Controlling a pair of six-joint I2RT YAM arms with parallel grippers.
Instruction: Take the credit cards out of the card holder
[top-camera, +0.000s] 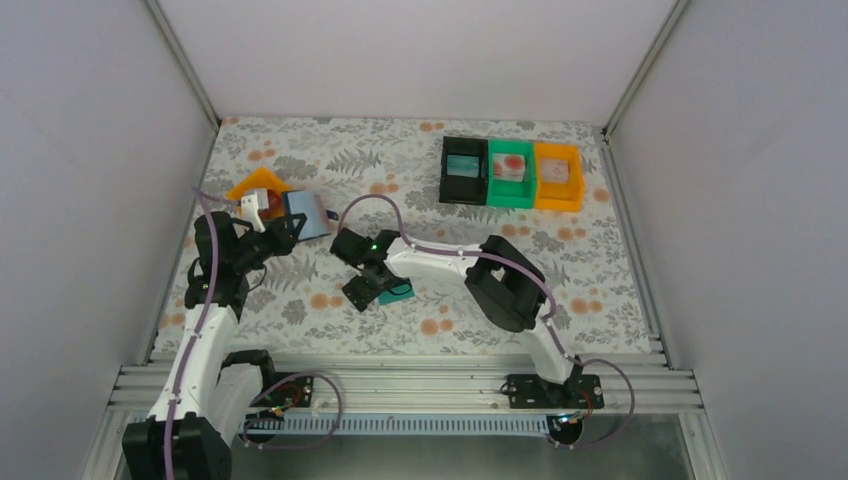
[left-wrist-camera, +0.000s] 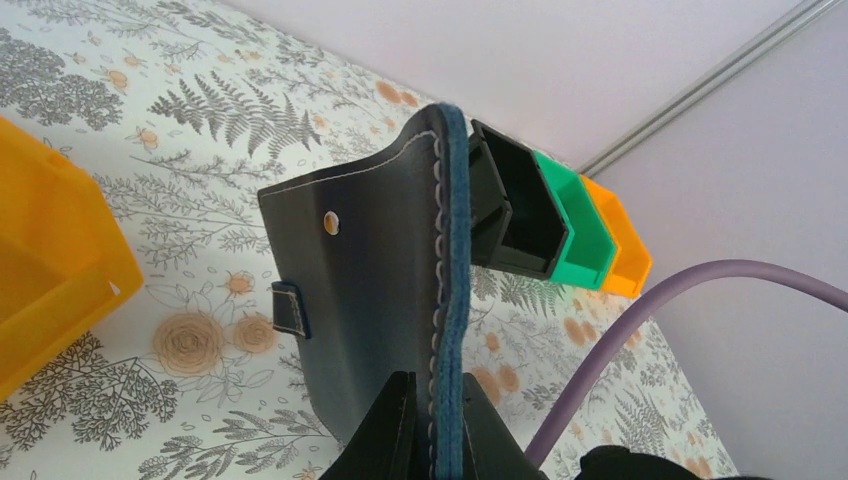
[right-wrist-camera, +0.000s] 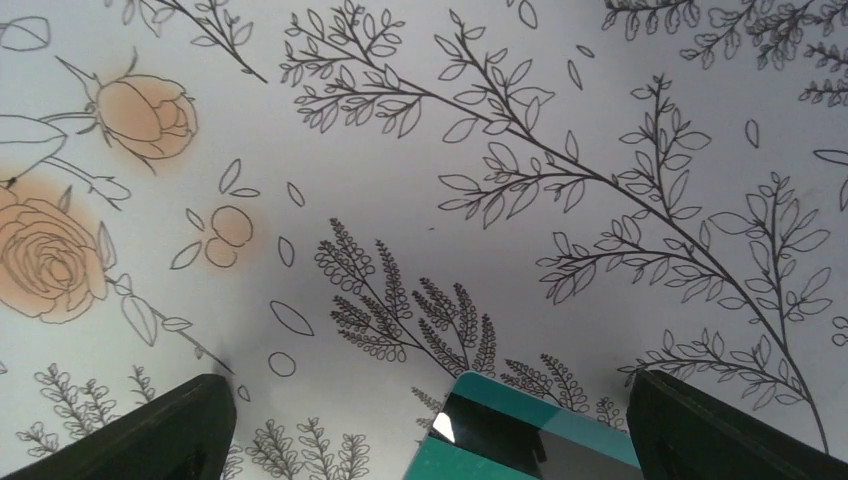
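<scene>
My left gripper (top-camera: 285, 228) is shut on the lower edge of the navy-blue card holder (top-camera: 306, 213) and holds it upright above the table at the left. In the left wrist view, the card holder (left-wrist-camera: 370, 270) stands edge-on between my fingers (left-wrist-camera: 395, 430), with its lighter blue inside edge and its dark closure tab (left-wrist-camera: 290, 308) showing. No card shows in it. My right gripper (top-camera: 368, 287) is open, low over the table. A teal credit card (right-wrist-camera: 530, 435) with a black stripe lies between its spread fingers (right-wrist-camera: 150, 430), and also shows in the top view (top-camera: 398, 293). No red card shows outside the bins.
An orange bin (top-camera: 256, 186) stands just behind the card holder at the far left, close to my left gripper (left-wrist-camera: 50, 260). A black bin (top-camera: 465, 170), a green bin (top-camera: 511, 172) and an orange bin (top-camera: 557, 177) stand in a row at the back right, with flat things inside. The purple cable (left-wrist-camera: 640, 320) crosses near the left wrist.
</scene>
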